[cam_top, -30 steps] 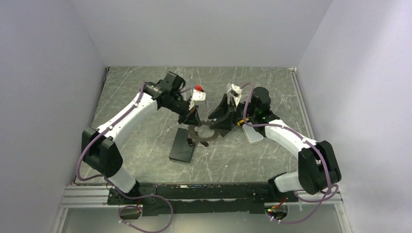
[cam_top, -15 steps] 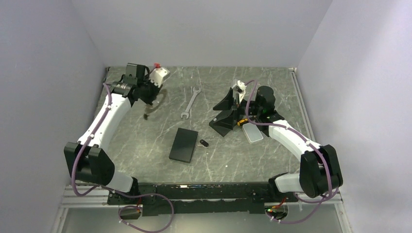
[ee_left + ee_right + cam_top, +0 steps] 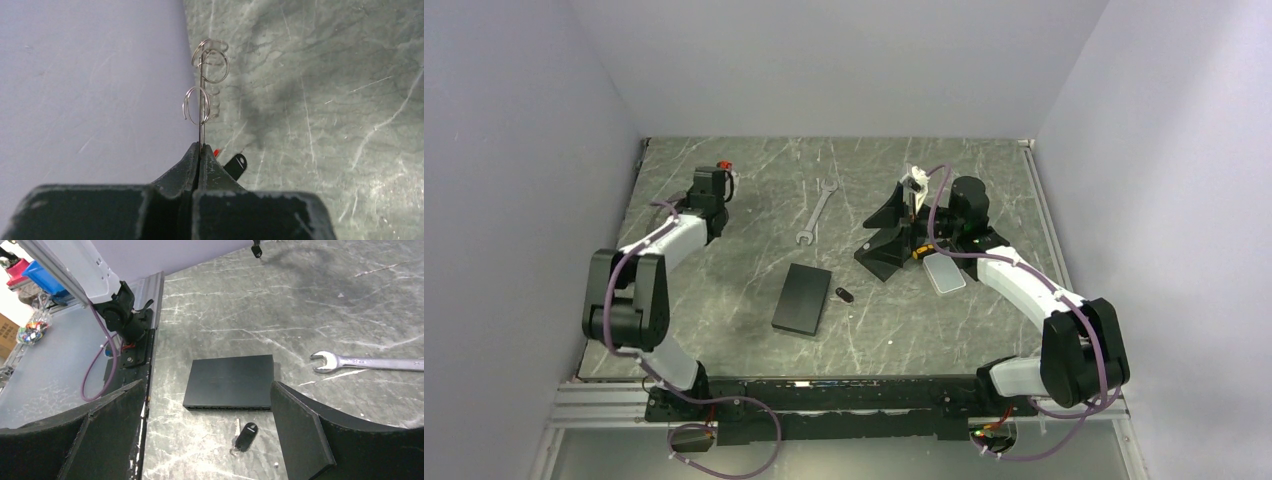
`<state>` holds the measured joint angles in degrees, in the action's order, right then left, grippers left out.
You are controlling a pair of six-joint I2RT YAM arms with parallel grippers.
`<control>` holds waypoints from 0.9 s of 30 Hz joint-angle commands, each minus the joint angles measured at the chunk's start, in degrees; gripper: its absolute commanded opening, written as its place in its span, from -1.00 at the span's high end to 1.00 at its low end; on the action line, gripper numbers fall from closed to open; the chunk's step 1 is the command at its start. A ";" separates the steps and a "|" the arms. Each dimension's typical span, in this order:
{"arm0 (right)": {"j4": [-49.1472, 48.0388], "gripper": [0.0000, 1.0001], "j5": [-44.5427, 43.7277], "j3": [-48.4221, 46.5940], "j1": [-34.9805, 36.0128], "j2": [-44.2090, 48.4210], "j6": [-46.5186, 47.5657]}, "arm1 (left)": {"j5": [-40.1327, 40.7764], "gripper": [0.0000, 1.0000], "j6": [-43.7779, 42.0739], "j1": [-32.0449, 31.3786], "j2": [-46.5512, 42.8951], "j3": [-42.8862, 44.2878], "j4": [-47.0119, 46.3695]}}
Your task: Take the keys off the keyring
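Pinched tight between the left fingers (image 3: pixel 206 159): the thin wire of the keyring (image 3: pixel 201 112), edge-on, held up at the far left of the worktop (image 3: pixel 724 290), close to the wall (image 3: pixel 75 75). Threaded on it, small split rings (image 3: pixel 214 65). Just past the tips, a red piece (image 3: pixel 216 151) and a black-headed key (image 3: pixel 236 164). Spread wide and holding nothing: the right fingers (image 3: pixel 297 427), right of centre. Seen between them, a flat black box (image 3: pixel 230 381). Just right of it, flat on the worktop, a loose key (image 3: pixel 246 435) with a black head. Farther off, a silver wrench (image 3: pixel 370 362).
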<state>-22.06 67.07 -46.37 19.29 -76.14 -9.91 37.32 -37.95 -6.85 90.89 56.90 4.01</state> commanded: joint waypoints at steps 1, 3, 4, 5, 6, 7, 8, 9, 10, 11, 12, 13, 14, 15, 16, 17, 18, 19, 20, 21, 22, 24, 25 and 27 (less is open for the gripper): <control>0.23 -0.99 -0.66 -2.77 -0.29 1.02 2.25 | 5.13 1.00 4.73 -0.35 5.34 4.30 -4.43; 0.57 -0.99 -0.73 -2.84 -0.41 0.99 2.46 | 3.21 1.00 9.76 -0.78 7.68 6.46 1.50; 0.73 -0.99 -0.75 -2.85 -0.47 0.93 2.65 | 1.72 1.00 12.08 -1.18 8.50 6.95 3.63; 0.81 -0.99 -0.76 -2.89 -0.56 0.81 2.76 | 0.09 1.00 14.33 -1.75 8.93 7.32 5.74; 0.82 -0.99 -0.84 -2.88 -0.57 0.67 2.79 | -1.52 1.00 16.62 -2.14 9.36 7.92 7.59; 0.86 -0.99 -0.87 -2.93 -0.57 0.59 2.79 | -4.18 1.00 20.21 -2.34 9.46 8.90 10.35; 0.84 -0.99 -0.86 -2.91 -0.57 0.48 2.81 | -6.76 1.00 22.79 -2.37 9.55 9.83 13.79; 0.76 -0.99 -0.74 -2.86 -0.57 0.40 2.80 | -9.58 1.00 24.85 -2.42 9.65 10.67 15.20; 0.67 -0.99 -0.72 -2.85 -0.57 0.27 2.75 | -12.39 1.00 26.82 -2.73 9.98 11.49 18.20; 0.63 -0.99 -0.80 -2.84 -0.57 0.10 2.64 | -15.13 1.00 28.53 -3.04 10.64 12.31 20.18; 0.57 -0.99 -0.88 -2.85 -0.57 -0.11 2.55 | -17.11 1.00 29.94 -3.45 11.43 13.04 21.73; 0.66 -0.99 -0.82 -2.97 -0.57 -0.22 2.41 | -18.21 0.98 31.03 -4.18 12.35 13.88 23.26; 0.74 -0.99 -0.74 -3.10 -0.57 -0.47 2.36 | -19.19 0.90 32.07 -4.81 13.11 14.49 24.33; 0.89 -0.99 -0.88 -3.19 -0.59 -0.53 2.42 | -20.12 0.73 32.76 -5.25 13.58 14.99 25.11; 0.98 -0.99 -0.98 -3.20 -0.61 -0.38 2.50 | -21.09 0.54 33.11 -5.49 14.06 15.53 25.68; 1.09 -0.99 -1.00 -3.12 -0.65 -0.31 2.64 | -22.56 0.43 33.57 -5.53 14.51 16.55 26.75; 1.18 -0.99 -1.03 -3.18 -0.73 -0.21 2.70 | -23.47 0.30 33.81 -5.54 14.94 17.73 27.86; 1.20 -0.99 -1.00 -3.20 -0.86 -0.16 2.78 | -24.71 0.25 33.76 -5.61 15.23 18.73 28.60; 1.26 -0.99 -0.94 -3.20 -0.96 -0.23 2.85 | -26.32 0.22 33.49 -5.63 15.21 19.79 29.16; 1.27 -0.99 -0.89 -3.20 -1.05 -0.20 2.80 | -28.19 0.13 33.19 -5.63 14.90 20.53 29.79; 1.24 -0.99 -0.84 -3.17 -1.09 -0.25 2.74 | -30.43 0.08 32.94 -5.63 14.27 21.41 30.27; 1.03 -0.99 -0.68 -3.05 -1.20 -0.25 2.63 | -36.72 -0.06 31.36 -5.63 12.33 22.79 31.24; 0.96 -0.99 -0.55 -3.05 -1.26 -0.23 2.62 | -40.26 -0.10 30.05 -5.63 11.18 23.40 31.72; 0.95 -0.99 -0.47 -3.11 -1.59 -0.12 2.26 | -46.56 -0.65 27.02 -5.61 8.15 23.84 31.95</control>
<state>-19.49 66.19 -47.00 18.28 -76.64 -8.40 6.52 -8.25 -12.69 106.19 76.82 34.11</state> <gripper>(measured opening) 0.994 0.637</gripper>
